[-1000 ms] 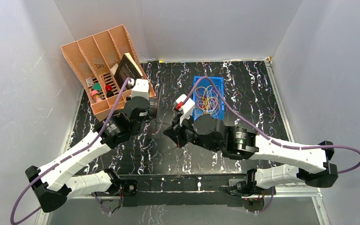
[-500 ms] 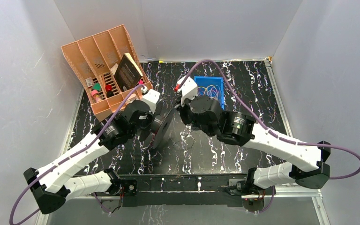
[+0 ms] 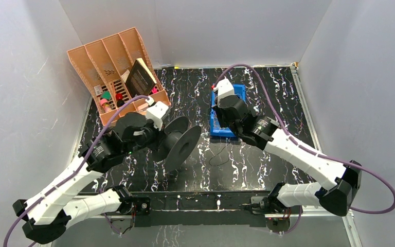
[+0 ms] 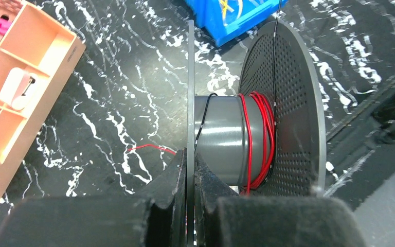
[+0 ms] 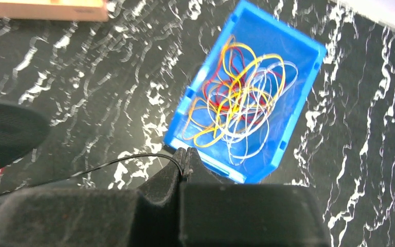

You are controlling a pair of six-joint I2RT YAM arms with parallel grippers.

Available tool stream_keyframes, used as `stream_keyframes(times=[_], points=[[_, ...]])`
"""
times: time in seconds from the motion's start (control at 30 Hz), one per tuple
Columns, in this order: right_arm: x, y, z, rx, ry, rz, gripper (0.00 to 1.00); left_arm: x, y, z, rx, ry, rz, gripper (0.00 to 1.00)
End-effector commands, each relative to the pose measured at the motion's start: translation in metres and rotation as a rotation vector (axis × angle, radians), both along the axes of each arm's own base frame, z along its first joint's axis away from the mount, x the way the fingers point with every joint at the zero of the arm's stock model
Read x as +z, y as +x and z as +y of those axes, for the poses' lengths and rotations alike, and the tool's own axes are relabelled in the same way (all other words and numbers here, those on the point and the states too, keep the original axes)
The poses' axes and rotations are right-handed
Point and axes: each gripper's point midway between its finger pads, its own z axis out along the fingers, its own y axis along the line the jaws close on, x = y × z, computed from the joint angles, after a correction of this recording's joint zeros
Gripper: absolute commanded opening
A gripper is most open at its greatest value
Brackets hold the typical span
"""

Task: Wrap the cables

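My left gripper [image 4: 191, 167] is shut on one thin flange of a grey spool [image 4: 221, 139], holding it above the table; the spool also shows in the top view [image 3: 181, 145]. A red cable [image 4: 257, 139] is wound round the core beside the perforated flange. A thin black cable [image 4: 274, 51] crosses that flange. My right gripper [image 5: 185, 156] is shut on the black cable [image 5: 123, 160], just in front of a blue bin [image 5: 293, 118]. The bin holds a tangle of yellow, orange, red and pale cables [image 5: 239, 103]. A black cable loop [image 3: 218, 157] lies on the table.
An orange divided organizer [image 3: 110, 67] with a dark book and small items stands at the back left, and shows in the left wrist view [image 4: 20, 92]. The blue bin [image 3: 221, 129] sits mid-back, partly under my right arm. White walls enclose the black marbled table [image 3: 267, 87].
My left gripper has swung the spool toward the arm bases and turned it so its flanges show. My right gripper has moved back and right to the blue bin, drawing the black cable along.
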Motion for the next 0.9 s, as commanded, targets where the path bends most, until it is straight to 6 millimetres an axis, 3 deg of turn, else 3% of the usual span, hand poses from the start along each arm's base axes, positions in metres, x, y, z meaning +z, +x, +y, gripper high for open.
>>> stream_keyframes(times=[0.0, 0.23, 0.43, 0.87], points=[[-0.012, 0.012, -0.013, -0.073, 0.103, 0.032, 0.0, 0.055, -0.018, -0.009, -0.098, -0.163, -0.07, 0.0], [-0.071, 0.01, -0.021, -0.079, 0.215, 0.184, 0.0, 0.078, -0.022, -0.005, -0.072, -0.267, -0.112, 0.0], [-0.109, -0.012, -0.005, 0.002, 0.304, 0.295, 0.0, 0.103, -0.019, 0.002, 0.005, -0.382, -0.156, 0.0], [-0.157, -0.065, 0.036, 0.2, 0.488, 0.527, 0.0, 0.154, 0.004, 0.033, 0.275, -0.617, -0.271, 0.0]])
